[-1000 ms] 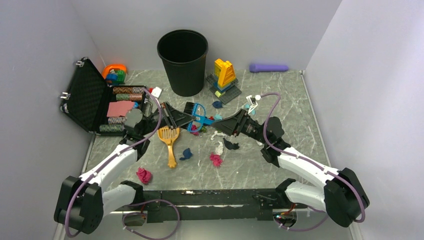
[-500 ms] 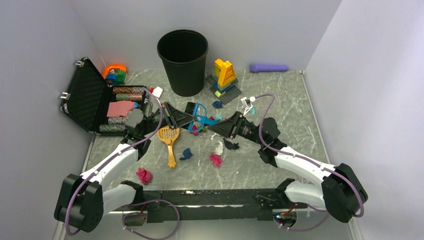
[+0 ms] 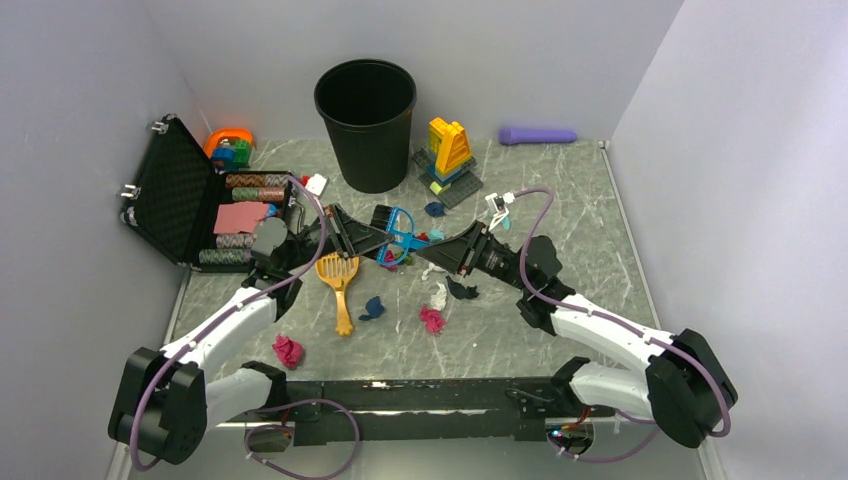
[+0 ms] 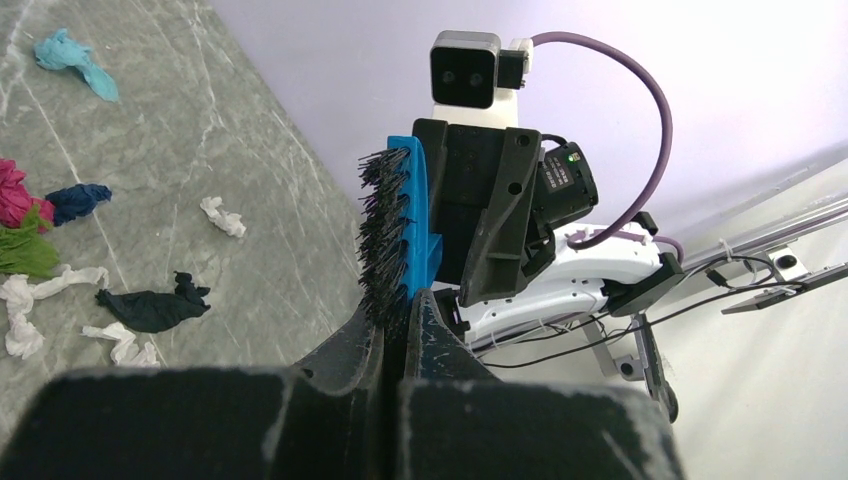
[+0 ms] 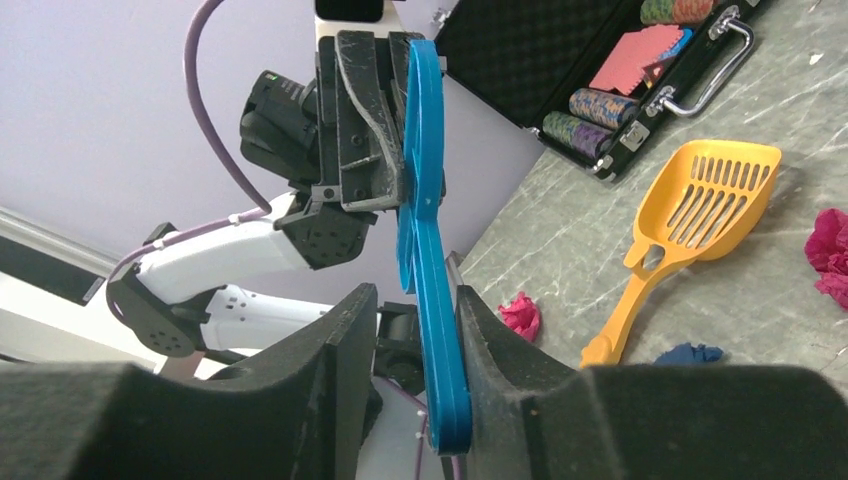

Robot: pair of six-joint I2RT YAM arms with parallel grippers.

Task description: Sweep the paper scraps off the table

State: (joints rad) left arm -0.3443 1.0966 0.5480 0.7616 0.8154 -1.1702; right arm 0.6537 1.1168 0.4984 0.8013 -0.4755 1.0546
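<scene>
The small blue hand brush (image 3: 395, 228) hangs above the grey table (image 3: 570, 200) between my two grippers. My left gripper (image 3: 365, 235) is shut on its bristle end (image 4: 400, 230). My right gripper (image 3: 432, 247) has its jaws round the blue handle (image 5: 425, 230). The handle touches one finger and a gap shows at the other. Paper scraps lie below and around: pink (image 3: 288, 350), pink (image 3: 432, 319), dark blue (image 3: 373, 307), dark (image 3: 461, 290), white (image 3: 439, 296) and blue (image 3: 434, 209). The left wrist view shows more scraps, teal (image 4: 70, 55) and dark (image 4: 150, 308).
A yellow slotted scoop (image 3: 338, 280) lies left of centre. A black bin (image 3: 366, 120) stands at the back. Stacked toy bricks (image 3: 448, 155) are beside it and a purple object (image 3: 538, 134) lies against the back wall. An open black case (image 3: 190, 205) is at the left.
My right gripper has partly closed its jaws round the brush handle. The left arm and the brush have hardly moved.
</scene>
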